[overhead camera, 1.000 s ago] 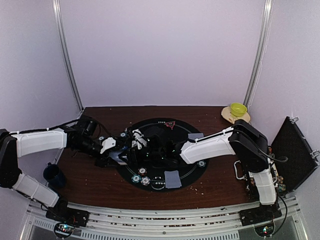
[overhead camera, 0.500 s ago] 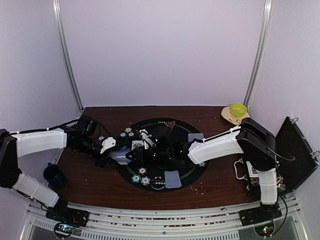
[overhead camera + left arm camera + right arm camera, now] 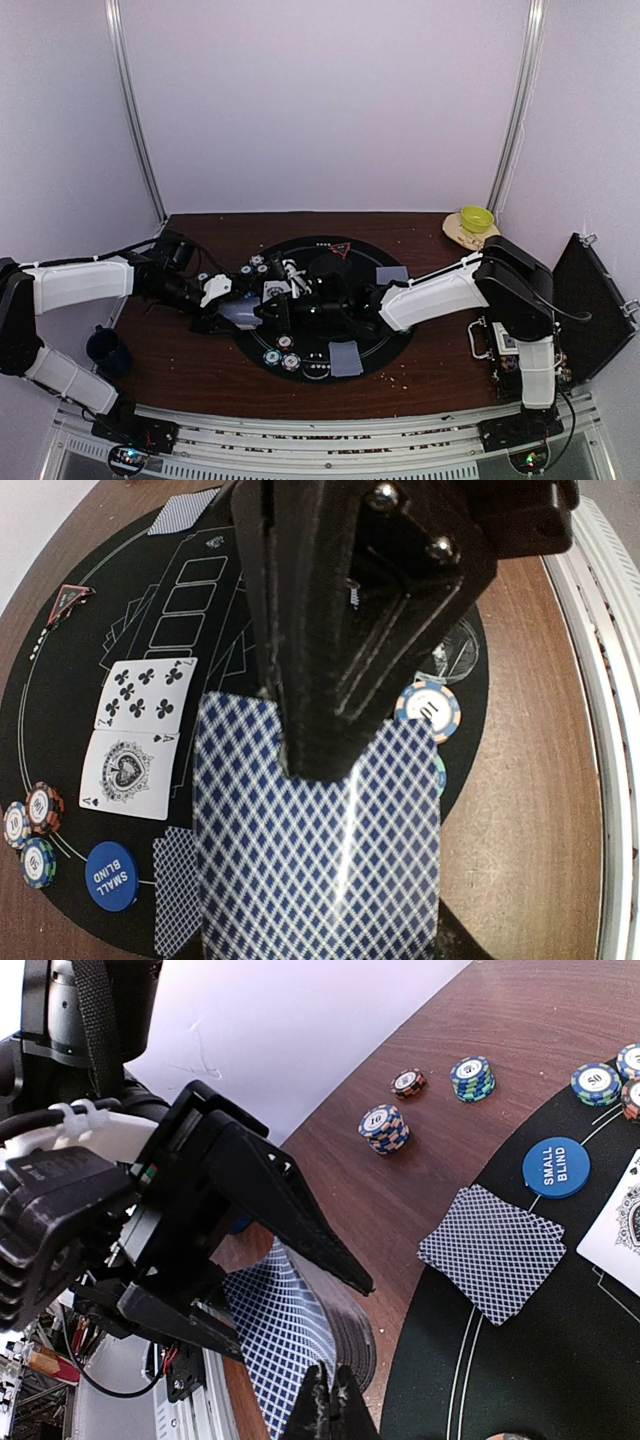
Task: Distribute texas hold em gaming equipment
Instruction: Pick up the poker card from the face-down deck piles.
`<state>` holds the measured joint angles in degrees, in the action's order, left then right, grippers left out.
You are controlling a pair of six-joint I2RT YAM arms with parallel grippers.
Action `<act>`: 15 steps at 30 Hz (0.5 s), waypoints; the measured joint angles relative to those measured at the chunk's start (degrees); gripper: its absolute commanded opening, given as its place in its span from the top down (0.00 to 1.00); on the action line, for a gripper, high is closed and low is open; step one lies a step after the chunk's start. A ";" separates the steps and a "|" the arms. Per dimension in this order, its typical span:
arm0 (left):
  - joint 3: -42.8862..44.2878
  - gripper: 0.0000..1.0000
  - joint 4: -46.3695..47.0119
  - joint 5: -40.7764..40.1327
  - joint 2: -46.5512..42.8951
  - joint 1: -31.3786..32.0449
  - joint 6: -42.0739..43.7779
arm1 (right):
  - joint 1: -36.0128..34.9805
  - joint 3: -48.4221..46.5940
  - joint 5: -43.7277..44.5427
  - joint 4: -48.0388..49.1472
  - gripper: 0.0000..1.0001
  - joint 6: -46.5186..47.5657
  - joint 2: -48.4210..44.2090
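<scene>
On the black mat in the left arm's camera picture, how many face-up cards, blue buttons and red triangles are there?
Face-up cards: 2, a seven of clubs and an ace of spades
Blue SMALL BLIND button: 1
Red triangle marker: 1
Total: 4
</scene>
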<state>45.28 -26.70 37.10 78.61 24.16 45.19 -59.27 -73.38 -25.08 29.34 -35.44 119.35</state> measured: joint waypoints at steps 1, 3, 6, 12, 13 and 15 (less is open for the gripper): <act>0.00 0.52 0.02 0.04 0.00 0.00 0.02 | 0.02 0.17 -0.15 0.11 1.00 -0.17 -0.13; 0.00 0.53 0.07 0.17 0.00 0.00 0.04 | 0.04 0.66 -0.24 0.24 1.00 -0.61 -0.57; 0.00 0.52 0.09 0.44 0.00 0.09 0.04 | 0.17 2.14 -0.35 0.52 1.00 -1.01 -1.88; 0.00 0.53 0.11 0.42 0.00 0.07 0.04 | 1.84 6.40 -0.66 1.49 1.00 -1.46 -6.34; 0.00 0.53 0.11 0.39 0.00 0.07 0.04 | 2.16 6.91 -0.61 1.55 1.00 -1.46 -6.91; 0.00 0.53 0.11 0.39 0.00 0.07 0.04 | 2.86 7.80 -0.39 1.44 1.00 -1.31 -8.22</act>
<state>45.28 -26.59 37.50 78.61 24.23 45.23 -56.40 -65.58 -25.47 30.79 -36.75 111.13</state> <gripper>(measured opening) 0.497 0.016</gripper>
